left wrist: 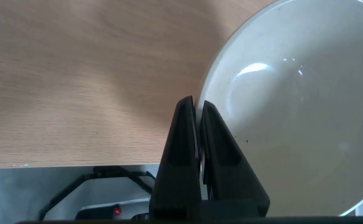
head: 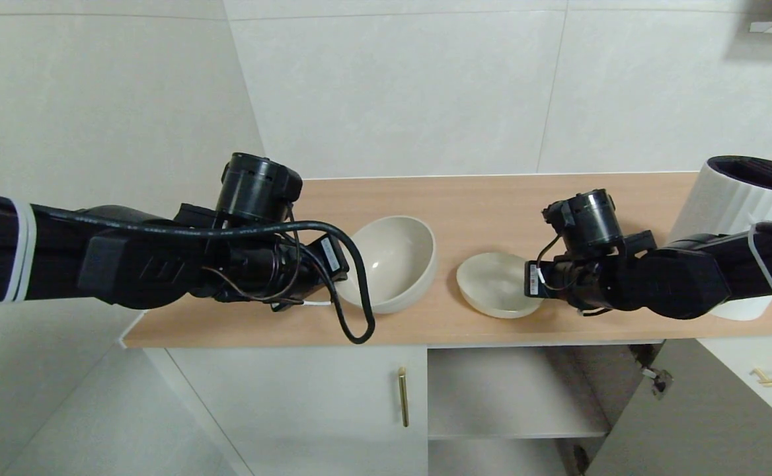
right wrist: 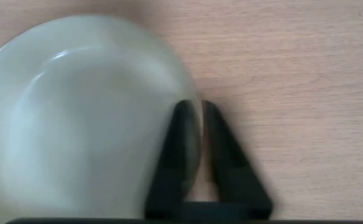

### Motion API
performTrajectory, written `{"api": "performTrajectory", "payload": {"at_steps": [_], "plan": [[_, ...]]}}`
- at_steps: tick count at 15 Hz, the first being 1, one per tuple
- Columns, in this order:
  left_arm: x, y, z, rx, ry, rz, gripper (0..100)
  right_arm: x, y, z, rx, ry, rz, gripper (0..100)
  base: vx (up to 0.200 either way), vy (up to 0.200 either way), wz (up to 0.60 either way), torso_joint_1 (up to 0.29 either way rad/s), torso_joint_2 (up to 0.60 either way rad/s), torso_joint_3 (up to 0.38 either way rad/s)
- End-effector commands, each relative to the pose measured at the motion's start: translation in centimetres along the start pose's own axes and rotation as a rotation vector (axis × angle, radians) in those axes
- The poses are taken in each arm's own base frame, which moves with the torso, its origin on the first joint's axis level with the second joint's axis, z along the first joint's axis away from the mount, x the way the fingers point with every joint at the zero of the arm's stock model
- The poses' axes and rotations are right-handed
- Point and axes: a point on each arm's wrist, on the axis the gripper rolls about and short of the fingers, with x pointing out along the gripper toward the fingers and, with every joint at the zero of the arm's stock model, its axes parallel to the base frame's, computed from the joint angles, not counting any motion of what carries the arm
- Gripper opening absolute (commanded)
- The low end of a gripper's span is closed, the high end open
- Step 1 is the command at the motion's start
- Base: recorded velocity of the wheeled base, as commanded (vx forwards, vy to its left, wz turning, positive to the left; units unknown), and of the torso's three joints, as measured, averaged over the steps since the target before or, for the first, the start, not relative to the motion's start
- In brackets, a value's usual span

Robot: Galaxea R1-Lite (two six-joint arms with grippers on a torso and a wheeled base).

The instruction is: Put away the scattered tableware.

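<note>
I'm seeing bare worktop (head: 492, 205) lying open behind the big bowl (head: 396, 264) and small dish (head: 495, 284); the white ribbed canister (head: 723, 205) is crowding the worktop's right end.

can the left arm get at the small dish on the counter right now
Probably not. The left jaws are shut on the rim of the big bowl, and that bowl lies between them and the small dish, whose rim the right jaws already grip.
</note>
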Motion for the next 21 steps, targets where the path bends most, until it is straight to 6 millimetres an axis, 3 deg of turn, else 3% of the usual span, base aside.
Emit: {"api": "performTrajectory", "payload": {"at_steps": [1, 6, 10, 14, 21], "plan": [[0.0, 0.0, 0.0, 0.0, -0.001, 0.0, 0, -0.3, 0.0, 0.2, 0.003, -0.006, 0.003, 0, 0.0, 0.0, 0.0, 0.0, 0.0, 0.0], [-0.1, 0.1, -0.4, 0.011, 0.007, 0.005, 0, -1.4, -0.2, 0.9, 0.015, -0.031, 0.018, 0, 0.0, 0.0, 0.0, 0.0, 0.0, 0.0], [-3.3, 0.3, -1.9, 0.147, 0.012, -0.017, 0, -5.3, -1.7, 1.5, 0.053, -0.026, 0.152, 0, 0.0, 0.0, 0.0, 0.0, 0.0, 0.0], [-6.4, 1.0, -2.5, 0.18, -0.005, -0.042, 0, -9.7, -3.6, 0.6, 0.046, -0.024, 0.215, 0, 0.0, 0.0, 0.0, 0.0, 0.0, 0.0], [-6.9, 1.7, -4.4, 0.292, 0.063, -0.061, 0, -11.9, -5.2, -2.0, -0.004, 0.032, 0.236, 0, 0.0, 0.0, 0.0, 0.0, 0.0, 0.0]]}}
